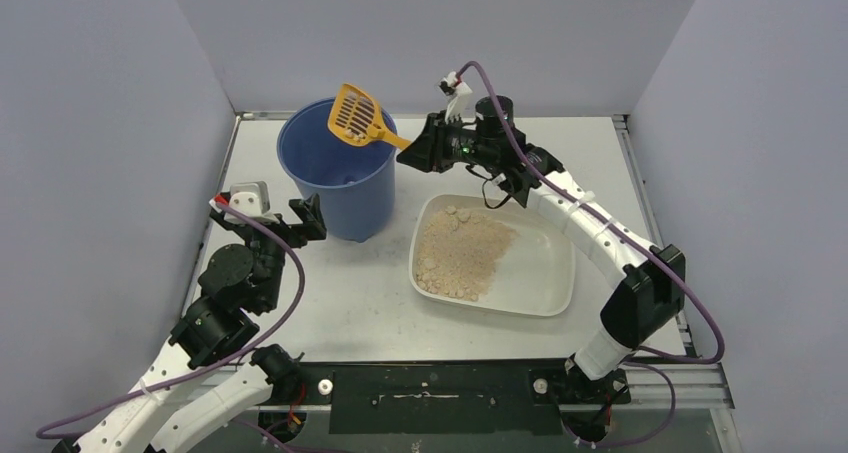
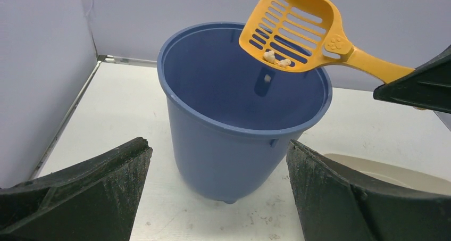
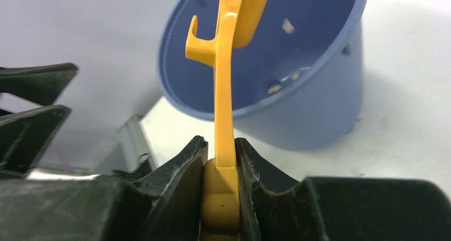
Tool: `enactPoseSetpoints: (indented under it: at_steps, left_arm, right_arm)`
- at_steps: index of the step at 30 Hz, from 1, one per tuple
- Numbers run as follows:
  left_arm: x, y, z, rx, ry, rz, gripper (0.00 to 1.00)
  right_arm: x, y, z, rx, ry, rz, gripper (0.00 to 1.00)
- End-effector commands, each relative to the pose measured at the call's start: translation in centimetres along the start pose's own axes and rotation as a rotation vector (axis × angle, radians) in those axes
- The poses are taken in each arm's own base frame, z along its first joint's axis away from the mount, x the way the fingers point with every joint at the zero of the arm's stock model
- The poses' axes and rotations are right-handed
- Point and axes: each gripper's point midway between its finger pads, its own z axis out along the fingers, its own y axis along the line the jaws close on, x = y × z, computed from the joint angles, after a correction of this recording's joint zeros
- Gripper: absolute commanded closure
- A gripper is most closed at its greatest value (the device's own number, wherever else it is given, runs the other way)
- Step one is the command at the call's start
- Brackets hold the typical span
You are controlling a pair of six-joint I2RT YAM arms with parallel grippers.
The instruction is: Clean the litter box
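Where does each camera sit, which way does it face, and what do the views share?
Top external: above and behind the arm bases, looking down on table, blue bucket, litter box; both arms show.
Left wrist: faces the bucket side-on; open left claw frames it.
Right wrist: looks along the yellow scoop into the bucket; right claw shut on its handle.
Shared: bucket and scoop, all three.
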Motion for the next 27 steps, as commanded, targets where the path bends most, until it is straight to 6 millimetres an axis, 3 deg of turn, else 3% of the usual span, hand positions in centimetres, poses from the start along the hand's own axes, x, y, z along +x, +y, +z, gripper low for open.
enactPoseSetpoints:
  at_steps: [1,15,19,27]
  left_arm:
    - [-1.6,0.4,-0.1,-0.019,-0.054,-0.051,0.03]
    - [-2.2,1.5,-0.6,-0.052,-0.081,-0.069,0.03]
    - [-2.2,1.5,-0.6,-0.052,-0.081,-0.067,0.03]
    - [-1.9,1.3,-0.4,-0.052,-0.074,-0.059,0.03]
  right_arm:
    - [-1.0,-1.3,-0.3,0.209,0.054,-0.386,1.0]
    - [-2.3,0.8,-0.7,0.519,0.087,-1.357,1.0]
    - [-3.2,0.9,-1.4,0.565,0.082,-1.444,1.0]
    - [-2.5,1.8,-1.1,0.525,0.052,-1.438,1.0]
